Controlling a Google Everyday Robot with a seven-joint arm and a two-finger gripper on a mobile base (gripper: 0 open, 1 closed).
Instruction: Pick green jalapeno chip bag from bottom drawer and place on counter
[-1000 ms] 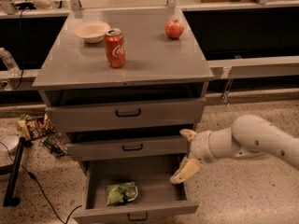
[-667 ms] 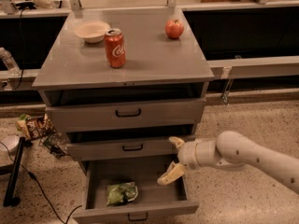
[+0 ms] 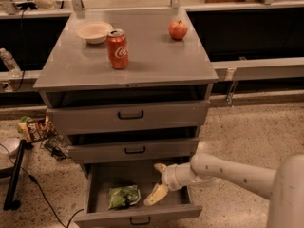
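Observation:
The green jalapeno chip bag (image 3: 123, 196) lies crinkled in the left part of the bottom drawer (image 3: 137, 213), which is pulled out. My gripper (image 3: 157, 181) hangs inside the drawer's right half, a little to the right of the bag and not touching it. Its two pale fingers (image 3: 156, 194) are spread open and hold nothing. The white arm reaches in from the lower right. The counter (image 3: 156, 61) is the grey top of the cabinet above.
On the counter stand a red soda can (image 3: 117, 49), a pale bowl (image 3: 94, 32) and a red apple (image 3: 178, 30). The two upper drawers (image 3: 130, 114) are slightly open. Snack packets (image 3: 35, 127) and cables lie on the floor at left, by a black stand (image 3: 14, 175).
The arm has moved left and down, bringing the open gripper from beside the drawer's right edge into the drawer, closer to the green bag. The bag has not moved.

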